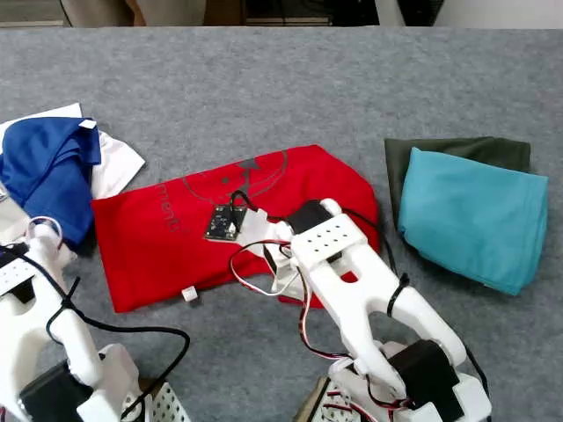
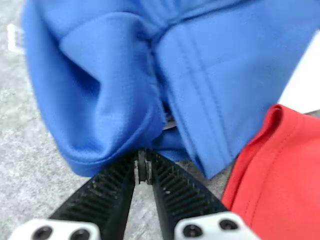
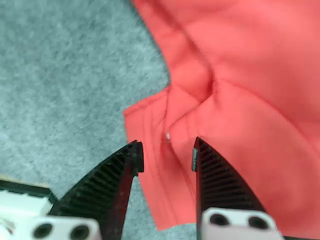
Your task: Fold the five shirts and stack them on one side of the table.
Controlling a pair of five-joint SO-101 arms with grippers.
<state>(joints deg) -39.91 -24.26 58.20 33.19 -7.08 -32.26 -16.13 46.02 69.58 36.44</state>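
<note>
Right tool [image 3: 165, 150] and left tool [image 2: 143, 165] face separate shirts: from above, the red shirt [image 1: 149, 246] lies spread on the desk [image 1: 264, 88] for folding, teal shirt [image 1: 475, 220] stacked aside; left wrist view, tips together at the blue shirt's [image 2: 100, 75] fold; right wrist view, tips apart astride the red hem, seemingly to pinch it.

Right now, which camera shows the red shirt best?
The high view: the red shirt lies spread out, nearly whole. The right wrist view shows one rumpled corner; the left wrist view catches an edge.
</note>
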